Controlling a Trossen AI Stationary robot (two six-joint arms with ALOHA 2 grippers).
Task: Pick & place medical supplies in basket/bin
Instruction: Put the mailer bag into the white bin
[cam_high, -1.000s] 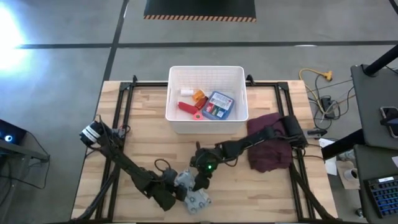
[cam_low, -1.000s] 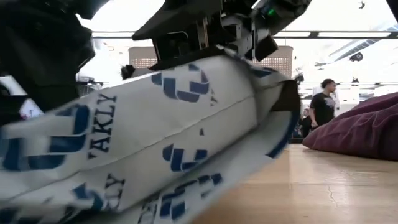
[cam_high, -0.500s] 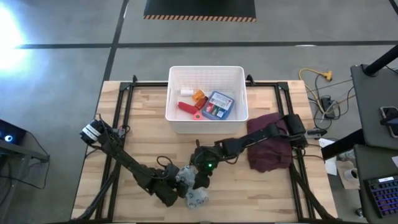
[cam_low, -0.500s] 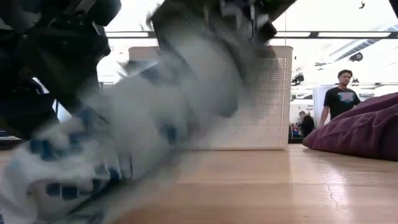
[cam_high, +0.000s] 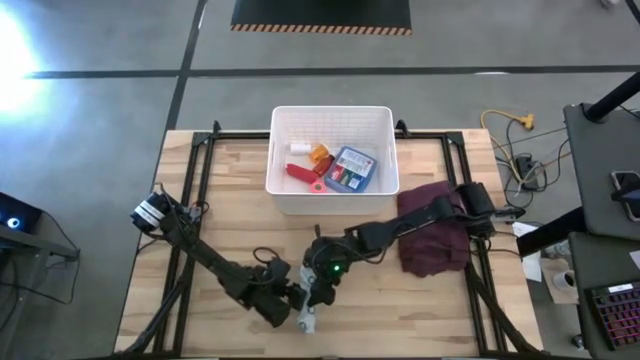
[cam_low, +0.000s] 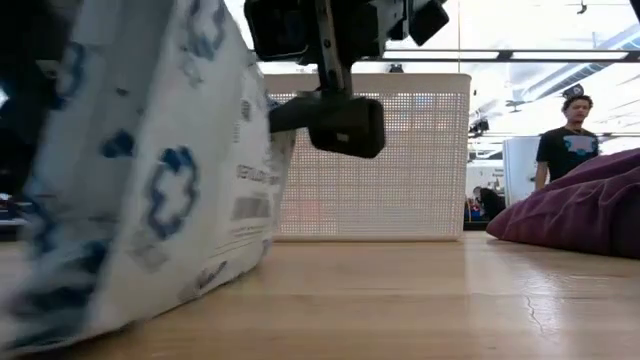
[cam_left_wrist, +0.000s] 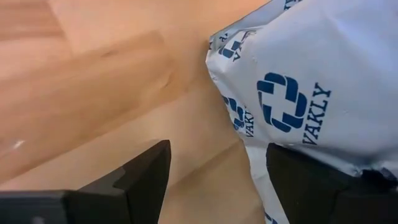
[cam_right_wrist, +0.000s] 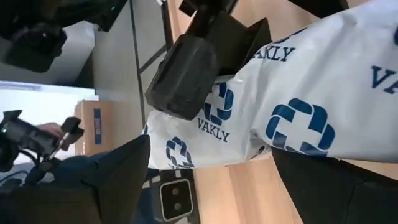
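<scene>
The white patterned pouch (cam_low: 150, 180) with blue crosses stands tilted on its lower edge on the wood near the table's near edge, and shows small in the high view (cam_high: 308, 318). My left gripper (cam_left_wrist: 219, 149) is open beside it, at its left (cam_high: 288, 298). My right gripper (cam_right_wrist: 210, 149) is open just on the pouch's far side (cam_high: 320, 280). The white ribbed basket (cam_high: 332, 110) stands at the far middle. It holds the blue flat packet (cam_high: 350, 170), red tubes (cam_high: 300, 172) and small white and orange items. My left gripper has the inner side of one finger (cam_left_wrist: 311, 180) against the pouch's printed face (cam_left_wrist: 292, 118); the other finger stands apart over bare wood. The pouch leans on that finger with its lower edge on the table. My right gripper's one finger (cam_right_wrist: 336, 186) is overlapped by the pouch's face (cam_right_wrist: 298, 130); whether they touch, I cannot tell.
A maroon cloth (cam_high: 435, 240) lies heaped at the table's right, under my right arm. Bare wood lies between the pouch and the basket wall (cam_low: 400, 150). A person (cam_low: 570, 140) stands in the room beyond the table.
The pouch lay low and slanting on the table a second ago. It has been tipped up and now stands steeply on its lower edge. My left gripper has shifted a little toward the table's far side, along with the pouch.
</scene>
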